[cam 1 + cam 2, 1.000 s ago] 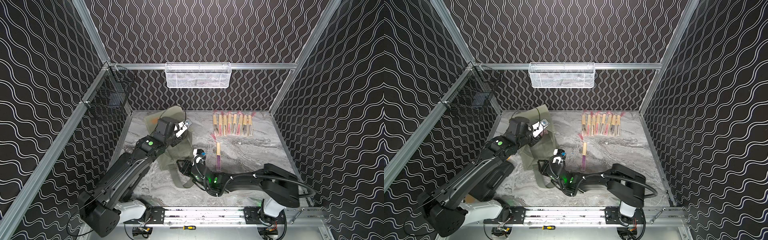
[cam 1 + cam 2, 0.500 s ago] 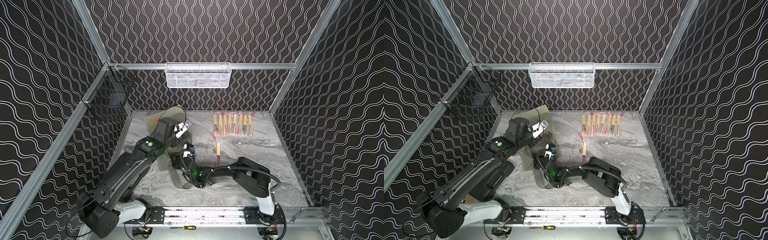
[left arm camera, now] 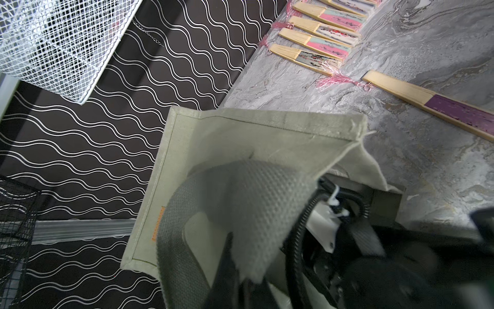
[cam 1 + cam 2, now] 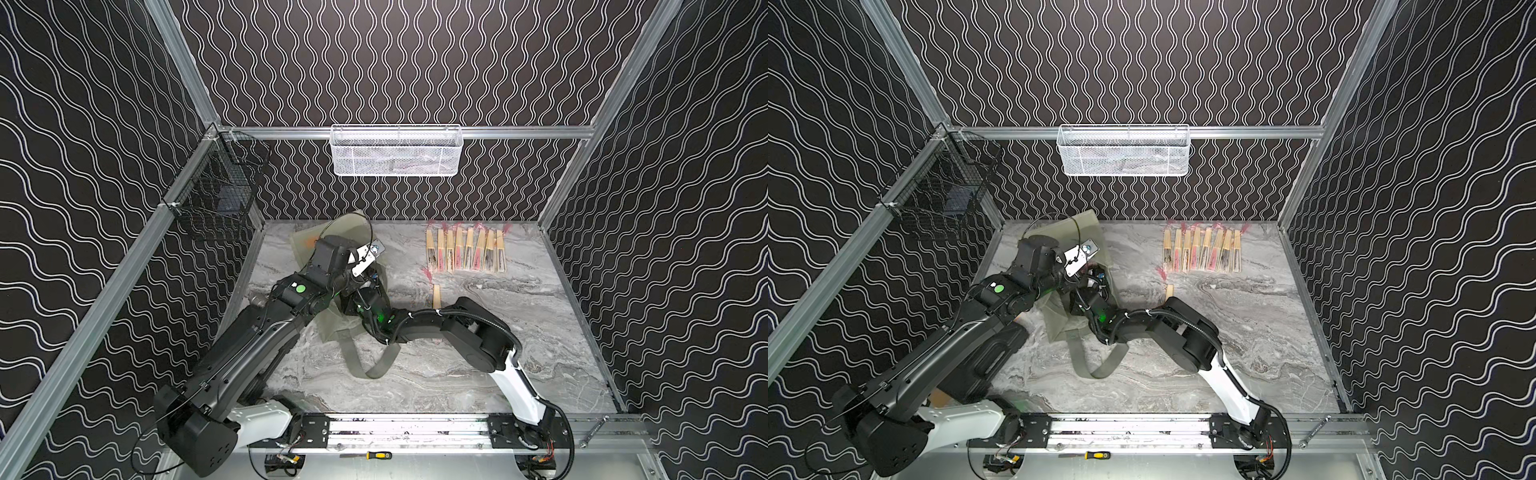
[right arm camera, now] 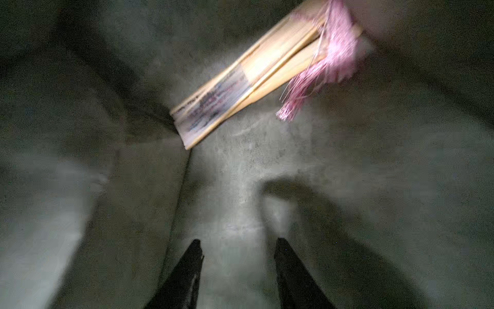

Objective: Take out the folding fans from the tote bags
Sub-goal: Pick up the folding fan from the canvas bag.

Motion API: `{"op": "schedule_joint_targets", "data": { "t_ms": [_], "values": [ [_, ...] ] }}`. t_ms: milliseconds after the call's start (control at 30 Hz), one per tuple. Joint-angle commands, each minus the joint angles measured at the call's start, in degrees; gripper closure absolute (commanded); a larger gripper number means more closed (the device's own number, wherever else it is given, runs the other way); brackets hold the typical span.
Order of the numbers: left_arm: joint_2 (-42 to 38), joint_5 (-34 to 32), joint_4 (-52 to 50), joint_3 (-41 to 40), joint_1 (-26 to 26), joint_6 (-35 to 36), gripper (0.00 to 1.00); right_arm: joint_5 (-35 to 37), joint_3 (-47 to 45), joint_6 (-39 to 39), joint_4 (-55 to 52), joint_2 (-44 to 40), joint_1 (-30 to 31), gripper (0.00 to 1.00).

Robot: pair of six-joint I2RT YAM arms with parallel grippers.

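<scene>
Grey-veined marble tabletop (image 4: 457, 374), seen in both top views. A grey-green fabric tote bag (image 4: 332, 330) lies left of centre, with one woven strap (image 4: 376, 365) looped on the marble toward the front. The left arm (image 4: 257, 340) reaches over the bag. The right arm (image 4: 440, 328) lies low across the table with its wrist inside the bag mouth, so the two arms cover most of the tote. A row of closed light-wood folding fans (image 4: 1202, 253) sits by the back wall, right of the bag. A lone fan (image 4: 436, 296) lies between the row and the right arm, which partly hides it. A white mesh basket (image 4: 395, 151) hangs on the back rail and a black wire basket (image 4: 216, 203) on the left rail.

Left wrist view: the left gripper (image 3: 230, 267) is clamped tight on the tote's lifted strap, a loop of coarse webbing in front of the smooth canvas. A small orange label (image 3: 157, 224) sits at the seam. Beyond it on the marble lie the row and the lone fan, which has a purple panel.

Right wrist view: dim and blurred, inside the bag. The right gripper (image 5: 238, 240) has its fingers partway apart with nothing between them. Ahead, apart from the tips, a tasselled fan (image 5: 240, 88) rests on the cloth. It may be two fans together; the blur prevents a count.

Against one second ago: the right arm has gone deeper into the bag and its elbow has drawn toward centre. The left arm, the row and the lone fan are unchanged.
</scene>
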Motion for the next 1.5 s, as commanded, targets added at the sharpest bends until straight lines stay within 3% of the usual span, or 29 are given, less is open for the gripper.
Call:
{"op": "schedule_joint_targets", "data": {
  "t_ms": [0,167,600,833,1100,1467],
  "values": [
    [-0.34,1.22,1.71,0.37,-0.22,0.57,1.0,-3.18,5.03,2.02,-0.44,2.78,-0.98,0.52],
    [-0.51,1.81,1.54,0.36,-0.4,0.75,1.0,-5.1,11.49,6.76,-0.23,6.52,-2.62,0.5],
    [-1.19,3.17,1.31,0.19,-1.06,1.36,1.0,-6.11,24.51,28.85,0.67,16.84,-7.12,0.47],
    [-2.3,7.05,0.78,-0.25,-1.33,1.93,1.0,-7.95,30.72,31.21,2.01,20.92,-8.73,0.47],
    [-5.49,16.3,-0.25,-2.9,-4.25,5.3,1.0,-12.97,40.52,32.76,4.46,28.11,-12.04,0.48],
    [-4.01,7.12,1.4,-3.2,-4.25,5.38,1.0,-17.98,26.6,27.07,25.56,20.37,-12.1,0.68]
  ]
}}
